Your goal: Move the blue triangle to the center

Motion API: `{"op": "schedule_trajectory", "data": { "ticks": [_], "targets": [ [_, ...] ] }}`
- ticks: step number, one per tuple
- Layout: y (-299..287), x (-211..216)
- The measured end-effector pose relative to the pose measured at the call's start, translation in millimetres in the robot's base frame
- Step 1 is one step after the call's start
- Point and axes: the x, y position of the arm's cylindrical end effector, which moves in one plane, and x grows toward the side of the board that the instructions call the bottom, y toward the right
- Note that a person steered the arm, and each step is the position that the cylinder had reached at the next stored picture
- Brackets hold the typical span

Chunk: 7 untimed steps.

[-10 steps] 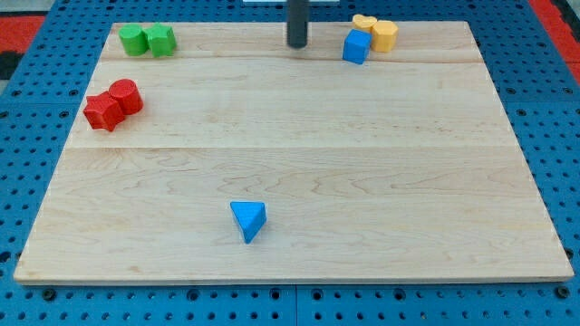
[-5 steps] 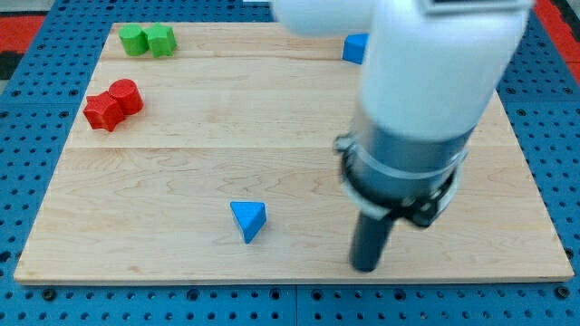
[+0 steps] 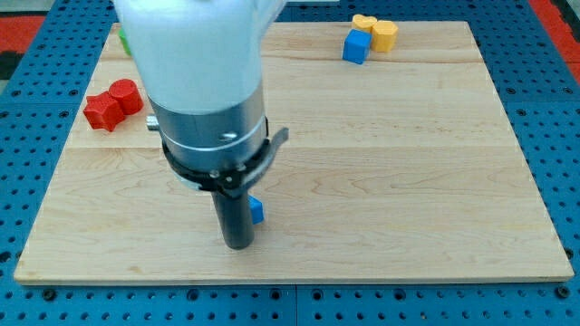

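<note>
The blue triangle (image 3: 257,211) lies near the view's bottom, left of the middle, and is mostly hidden behind my rod; only a small blue edge shows at the rod's right side. My tip (image 3: 238,244) rests on the wooden board (image 3: 408,181) right at the triangle, at its lower left side. The arm's white and grey body covers the board's upper left middle.
Two red blocks (image 3: 112,103) sit at the view's left edge. A blue cube (image 3: 356,46) and two yellow blocks (image 3: 378,31) sit at the view's top right. A sliver of green (image 3: 120,38) shows at the top left behind the arm.
My rod has swung from the view's top to the bottom right, then left across the board to the blue triangle, now covering most of it. The triangle seems to have turned and shifted slightly.
</note>
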Motion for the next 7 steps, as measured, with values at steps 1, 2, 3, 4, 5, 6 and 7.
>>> {"op": "schedule_trajectory", "data": {
  "ticks": [1, 2, 3, 4, 5, 6, 7],
  "targets": [
    [-2, -17],
    [-6, -44],
    [-15, -79],
    [-10, -94],
    [-5, -112],
    [14, -121],
    [41, -125]
  ]
}}
